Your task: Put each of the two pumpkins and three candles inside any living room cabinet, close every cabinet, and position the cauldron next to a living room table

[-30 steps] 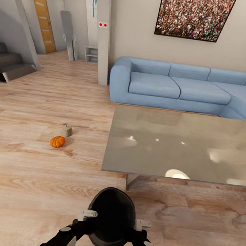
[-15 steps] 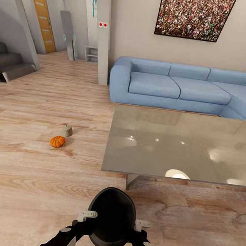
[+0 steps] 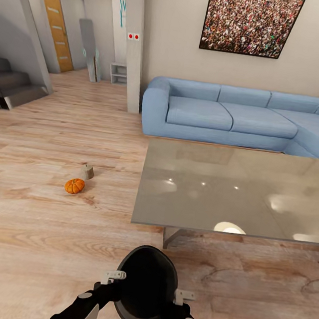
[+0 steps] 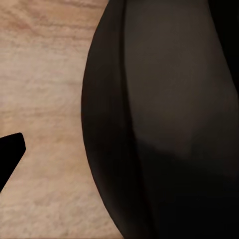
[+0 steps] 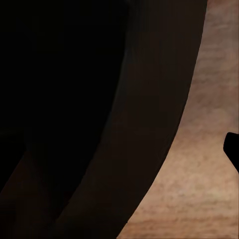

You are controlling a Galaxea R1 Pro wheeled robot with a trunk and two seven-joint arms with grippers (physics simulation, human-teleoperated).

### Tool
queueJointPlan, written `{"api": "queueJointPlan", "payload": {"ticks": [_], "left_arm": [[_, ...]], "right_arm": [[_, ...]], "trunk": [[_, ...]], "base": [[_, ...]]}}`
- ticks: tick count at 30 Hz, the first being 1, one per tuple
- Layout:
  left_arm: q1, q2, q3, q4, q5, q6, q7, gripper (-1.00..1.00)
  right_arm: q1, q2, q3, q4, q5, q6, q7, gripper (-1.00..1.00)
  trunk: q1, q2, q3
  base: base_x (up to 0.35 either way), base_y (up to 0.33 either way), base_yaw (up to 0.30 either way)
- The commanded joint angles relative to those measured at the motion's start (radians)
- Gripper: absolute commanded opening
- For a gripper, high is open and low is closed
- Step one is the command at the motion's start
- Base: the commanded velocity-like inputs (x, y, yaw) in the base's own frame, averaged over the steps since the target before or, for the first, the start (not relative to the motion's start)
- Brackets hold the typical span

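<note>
The black cauldron (image 3: 145,286) hangs low in front of me in the head view, just short of the grey glass table (image 3: 236,190). My left gripper (image 3: 115,279) holds its left side and my right gripper (image 3: 179,297) its right side, both wide open around its wall. Up close, the cauldron's dark wall (image 4: 159,119) fills much of the left wrist view, with one fingertip (image 4: 9,154) outside it. The right wrist view shows the wall (image 5: 99,119) and a fingertip (image 5: 233,148). An orange pumpkin (image 3: 74,186) and a tan candle (image 3: 87,171) lie on the floor to the left. The cabinet is out of view.
A blue corner sofa (image 3: 225,115) stands behind the table. A white pillar (image 3: 135,40) rises left of the sofa. Dark stairs (image 3: 8,86) and a wooden door (image 3: 58,30) lie far left. Open wood floor stretches between me and the pumpkin.
The whole head picture has shifted slightly, so the camera moved. The cauldron stays held between both grippers. Pumpkin and candle have not moved on the floor.
</note>
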Motion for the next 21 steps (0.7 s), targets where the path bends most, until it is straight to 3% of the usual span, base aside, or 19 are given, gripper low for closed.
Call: {"api": "queueJointPlan", "payload": {"ticks": [1,13,21], "left_arm": [[0.0,0.0,0.0,-0.001,0.005,0.004,-0.003,1.0],[0.0,0.0,0.0,-0.002,0.005,0.004,-0.003,1.0],[0.0,0.0,0.0,-0.003,0.005,0.005,-0.004,1.0]], "right_arm": [[0.0,0.0,0.001,0.031,-0.003,-0.004,-0.002,1.0],[0.0,0.0,0.001,0.031,-0.003,-0.004,0.001,1.0],[0.0,0.0,0.001,0.007,-0.004,-0.002,0.001,1.0]], "trunk": [[0.0,0.0,-0.001],[0.0,0.0,-0.001],[-0.004,0.002,0.03]], "base": [[0.0,0.0,0.0],[0.0,0.0,0.0],[0.0,0.0,0.0]]}}
